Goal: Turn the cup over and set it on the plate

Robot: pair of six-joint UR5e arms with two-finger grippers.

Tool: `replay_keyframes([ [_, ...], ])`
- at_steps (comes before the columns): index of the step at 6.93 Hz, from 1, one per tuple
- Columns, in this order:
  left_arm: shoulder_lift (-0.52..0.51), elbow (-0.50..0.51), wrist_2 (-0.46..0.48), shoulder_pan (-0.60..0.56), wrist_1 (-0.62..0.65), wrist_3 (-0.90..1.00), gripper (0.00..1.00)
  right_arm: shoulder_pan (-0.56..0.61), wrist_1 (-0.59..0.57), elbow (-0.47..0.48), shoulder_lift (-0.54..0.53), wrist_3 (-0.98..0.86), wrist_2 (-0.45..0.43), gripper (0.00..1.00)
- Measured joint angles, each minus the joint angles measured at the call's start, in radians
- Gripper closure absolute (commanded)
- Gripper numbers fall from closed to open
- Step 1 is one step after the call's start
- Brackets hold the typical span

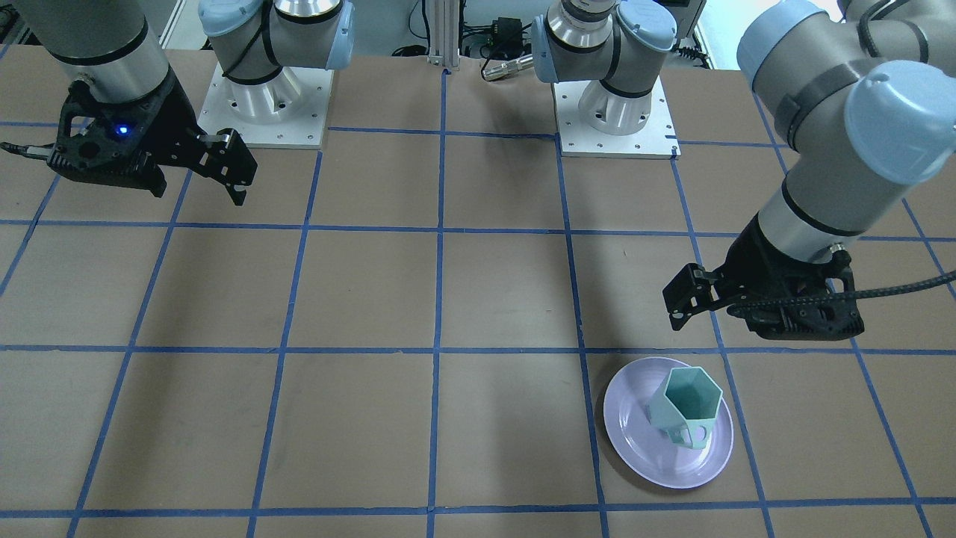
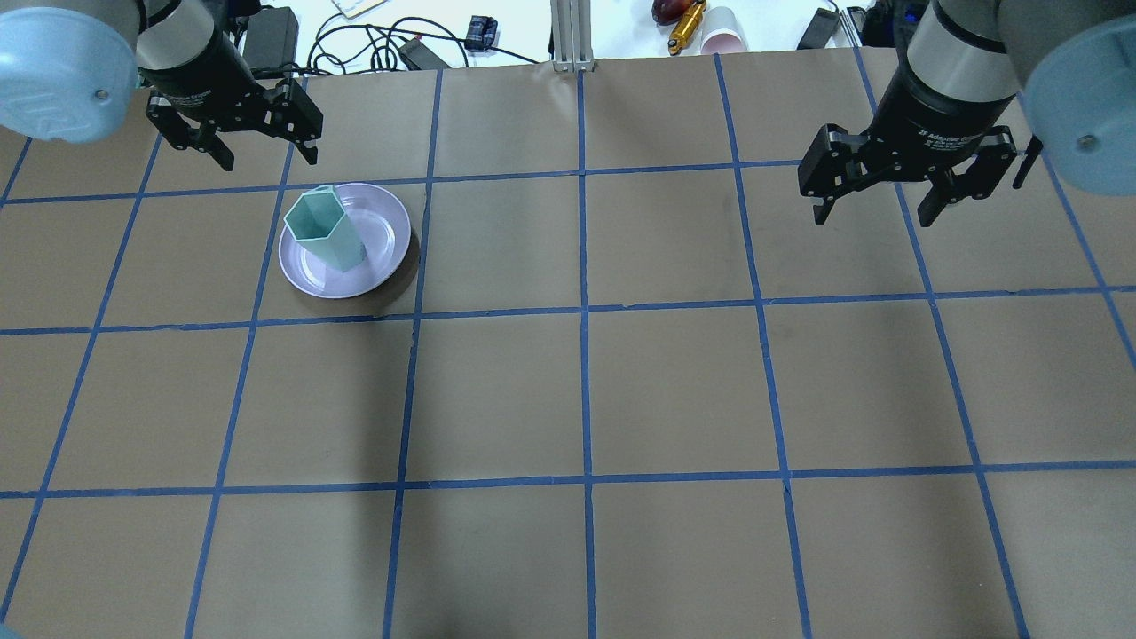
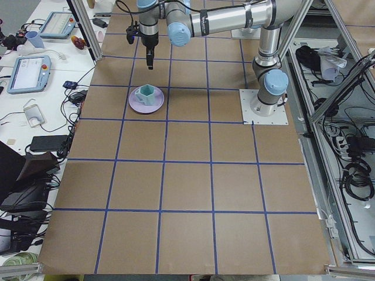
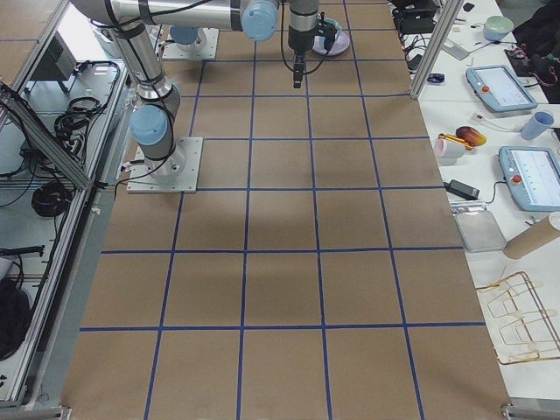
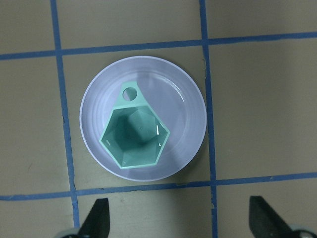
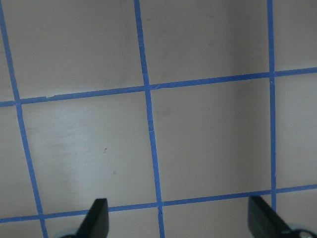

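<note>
The mint-green faceted cup (image 1: 686,407) stands upright, mouth up, on the lavender plate (image 1: 635,441). Its teal inside shows in the left wrist view (image 5: 134,133), with the handle toward the plate's (image 5: 185,114) rim. In the overhead view the cup (image 2: 324,229) sits on the left half of the plate (image 2: 386,240). My left gripper (image 2: 269,160) is open and empty, raised above the plate. My right gripper (image 2: 874,213) is open and empty, high over bare table far to the right.
The table is brown paper with a blue tape grid (image 2: 583,311). The two arm bases (image 1: 265,104) (image 1: 616,112) stand on the robot's side. Cables, a power brick (image 2: 266,31) and a pink cup (image 2: 723,31) lie beyond the far edge.
</note>
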Motion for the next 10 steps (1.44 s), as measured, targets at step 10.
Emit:
replay_keyframes([
  [10,0.091,-0.017,-0.032,-0.066,-0.163,-0.093,0.00,0.000,0.000,0.000,0.000,0.000,0.000,0.00],
])
